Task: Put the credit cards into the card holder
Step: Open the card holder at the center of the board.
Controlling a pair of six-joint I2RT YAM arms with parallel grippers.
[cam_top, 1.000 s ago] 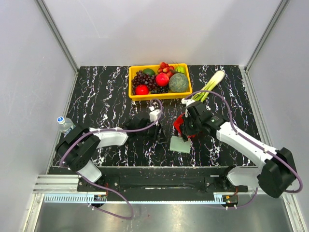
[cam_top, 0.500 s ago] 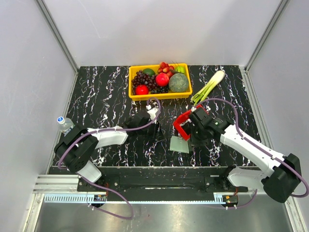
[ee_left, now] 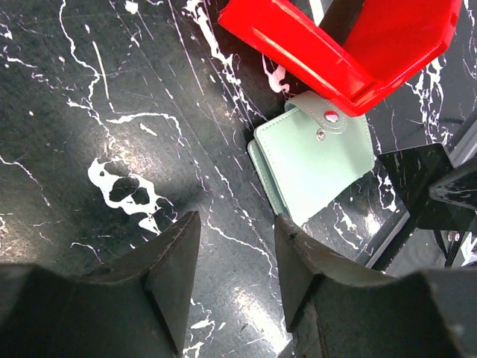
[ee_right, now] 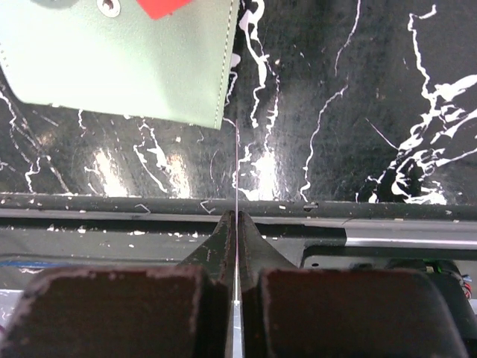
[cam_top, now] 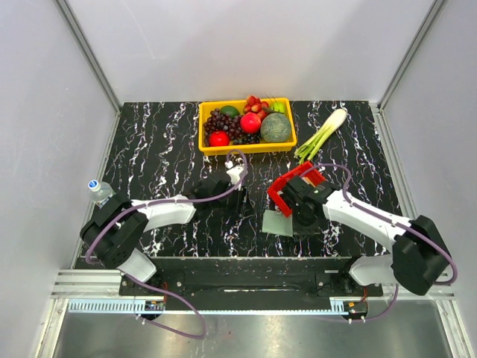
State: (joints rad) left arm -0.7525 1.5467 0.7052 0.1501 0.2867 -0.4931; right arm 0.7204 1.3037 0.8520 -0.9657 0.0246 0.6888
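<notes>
The closed grey-green card holder (cam_top: 276, 222) lies flat near the table's front edge, its snap tab (ee_left: 326, 118) tucked under the red basket's rim. My right gripper (ee_right: 236, 221) is shut on one credit card (ee_right: 236, 168), seen edge-on as a thin upright line. That card hangs just right of the card holder's (ee_right: 127, 63) near corner. In the top view my right gripper (cam_top: 306, 217) is just right of the holder. My left gripper (ee_left: 235, 227) stands open and empty over bare table, left of the card holder (ee_left: 317, 165). Other cards show in the red basket.
A tilted red basket (cam_top: 293, 186) leans just behind the holder. A yellow tray of fruit (cam_top: 247, 124) sits at the back, with a leek (cam_top: 322, 133) to its right. A small water bottle (cam_top: 99, 191) stands at the left edge.
My right arm has swung toward the front edge with the card, uncovering the red basket. The left jaws have opened slightly; that arm has barely moved.
</notes>
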